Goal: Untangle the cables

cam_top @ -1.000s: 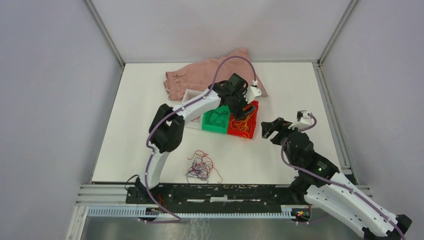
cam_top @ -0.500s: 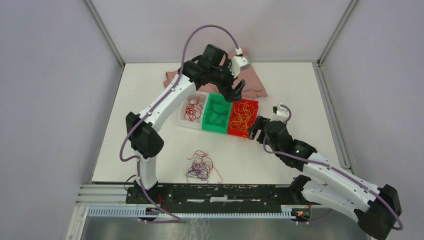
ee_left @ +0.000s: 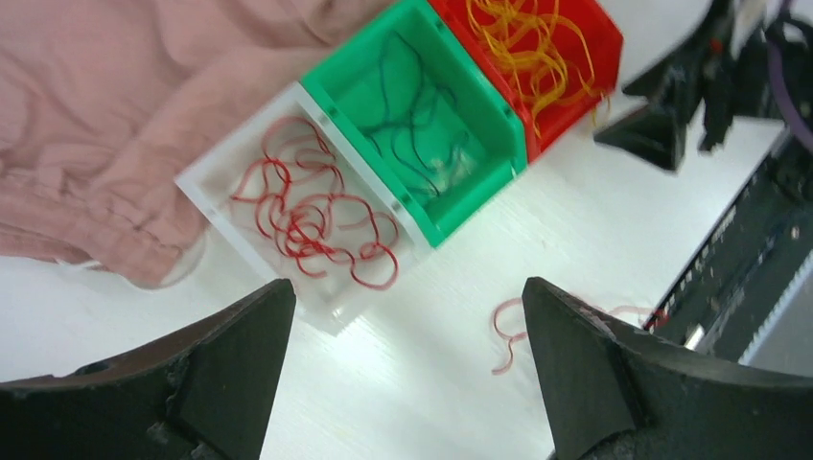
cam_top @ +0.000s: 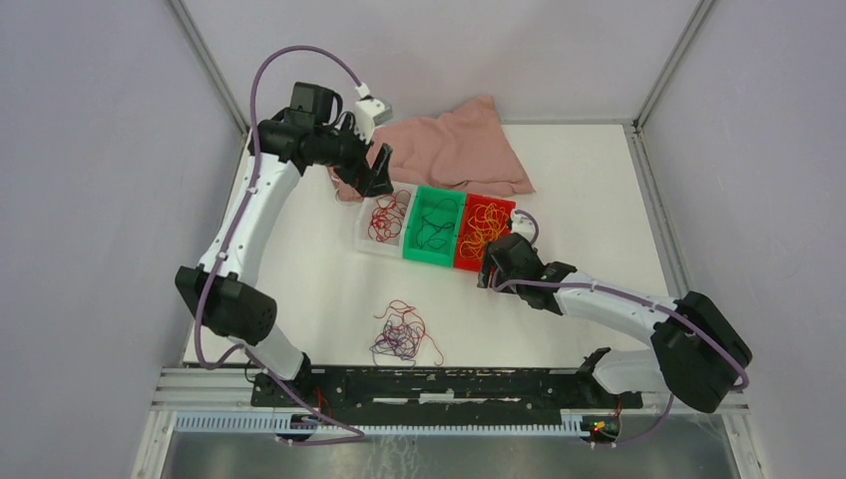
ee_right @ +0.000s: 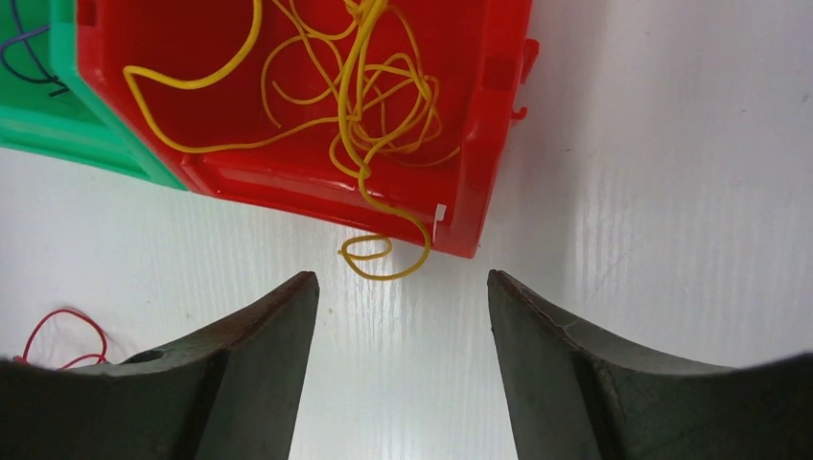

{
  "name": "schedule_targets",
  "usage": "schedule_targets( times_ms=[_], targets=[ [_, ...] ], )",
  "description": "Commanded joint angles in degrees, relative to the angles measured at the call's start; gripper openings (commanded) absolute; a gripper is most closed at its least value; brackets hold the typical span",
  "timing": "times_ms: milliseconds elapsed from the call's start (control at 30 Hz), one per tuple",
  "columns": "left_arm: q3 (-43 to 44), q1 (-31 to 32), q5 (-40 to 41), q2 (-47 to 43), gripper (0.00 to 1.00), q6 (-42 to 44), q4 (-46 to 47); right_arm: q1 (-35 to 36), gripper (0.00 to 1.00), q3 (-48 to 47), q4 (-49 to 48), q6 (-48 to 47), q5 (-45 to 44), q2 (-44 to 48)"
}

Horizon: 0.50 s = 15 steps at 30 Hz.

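Hovering over three bins, one white bin (cam_top: 360, 238), one green bin (cam_top: 426, 256) and one red bin (ee_right: 173, 38), my two grippers hold nothing. My left gripper (ee_left: 407, 297), beside the single pink cloth (cam_top: 459, 155), gapes wide above the white bin's red strands (ee_left: 316, 225). My right gripper (ee_right: 403, 287) stands open at the red bin's near wall, where a yellow strand (ee_right: 383, 259) spills over, untouched. One clump of tangled cables (cam_top: 402, 334) lies near the table's (cam_top: 299, 269) front edge, well apart from both.

bright, even light, soft shadows; left wrist view slightly blurred.
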State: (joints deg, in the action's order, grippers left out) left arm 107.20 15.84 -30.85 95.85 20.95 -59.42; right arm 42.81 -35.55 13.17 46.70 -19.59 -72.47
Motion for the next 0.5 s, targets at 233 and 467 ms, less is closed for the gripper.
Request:
schedule_targets(
  times_ms=[233, 467],
  targets=[
    [-21.96, 0.25, -2.31, -11.37, 0.90, 15.57, -3.89, -3.61, 0.55, -3.31, -12.27, 3.20, 7.31, -7.08],
    [-26.33, 0.25, -2.70, -14.25, 0.89, 17.27, -1.91, -4.53, 0.42, -3.75, -12.47, 5.67, 8.17, -7.37]
  ],
)
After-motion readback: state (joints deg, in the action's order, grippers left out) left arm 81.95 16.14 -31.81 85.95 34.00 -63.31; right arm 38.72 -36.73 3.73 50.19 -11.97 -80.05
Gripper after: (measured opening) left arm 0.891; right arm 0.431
